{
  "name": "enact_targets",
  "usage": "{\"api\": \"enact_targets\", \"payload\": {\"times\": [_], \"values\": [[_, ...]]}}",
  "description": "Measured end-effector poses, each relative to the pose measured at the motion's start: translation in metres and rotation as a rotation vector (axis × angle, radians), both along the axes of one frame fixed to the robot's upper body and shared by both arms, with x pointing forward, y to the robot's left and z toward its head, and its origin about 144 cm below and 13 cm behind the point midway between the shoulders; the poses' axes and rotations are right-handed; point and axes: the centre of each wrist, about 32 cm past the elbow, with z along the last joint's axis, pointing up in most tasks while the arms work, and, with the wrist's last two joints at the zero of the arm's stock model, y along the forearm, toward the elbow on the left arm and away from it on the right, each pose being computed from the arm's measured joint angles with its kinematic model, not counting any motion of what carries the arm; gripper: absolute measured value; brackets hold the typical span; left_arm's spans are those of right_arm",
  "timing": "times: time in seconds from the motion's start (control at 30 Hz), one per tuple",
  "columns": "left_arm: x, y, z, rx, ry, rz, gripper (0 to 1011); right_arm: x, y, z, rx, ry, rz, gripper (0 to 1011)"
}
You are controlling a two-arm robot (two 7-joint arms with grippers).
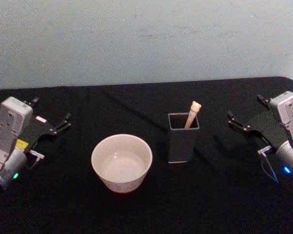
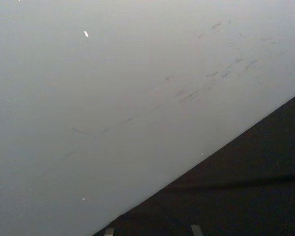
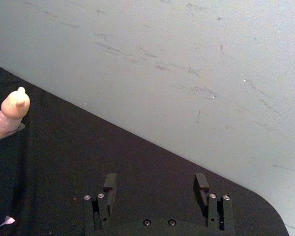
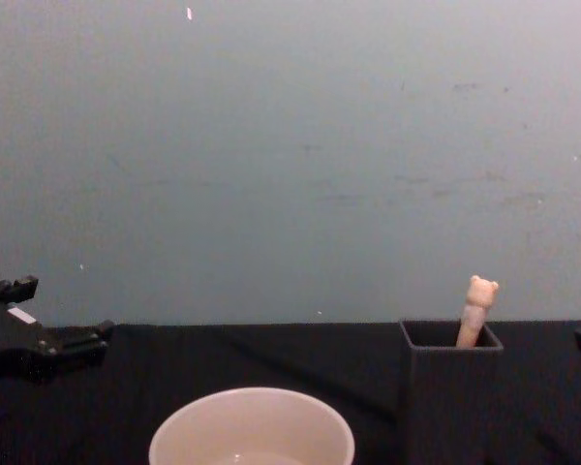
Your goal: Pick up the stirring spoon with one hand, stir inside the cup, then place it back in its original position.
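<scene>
Our right tool [image 1: 244, 108] gapes wide at the right edge, our left tool [image 1: 51, 109] wide at the left. The stirring spoon [image 1: 192, 114] leans in the holder [image 1: 181, 144] right of centre; we fear a sideways pull could topple it.

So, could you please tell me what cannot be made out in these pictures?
Stirring spoon: lower stem hidden inside the dark holder in head and chest views.
Cup: base cut off by the chest view's bottom edge; liquid inside unclear.
Right claw, open, parked right: cut off by chest view's right edge.
Left claw, open, parked left: fingertips cut by left wrist view's bottom edge.
</scene>
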Motion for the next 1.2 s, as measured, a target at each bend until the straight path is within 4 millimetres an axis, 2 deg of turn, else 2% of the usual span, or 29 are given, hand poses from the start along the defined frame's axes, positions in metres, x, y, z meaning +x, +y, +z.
{"api": "enact_targets", "payload": {"times": [1.2], "values": [[0.0000,0.0000,0.0000,0.000,0.000,0.000,1002,0.0000,0.0000,0.0000,0.000,0.000,0.000,1002]]}}
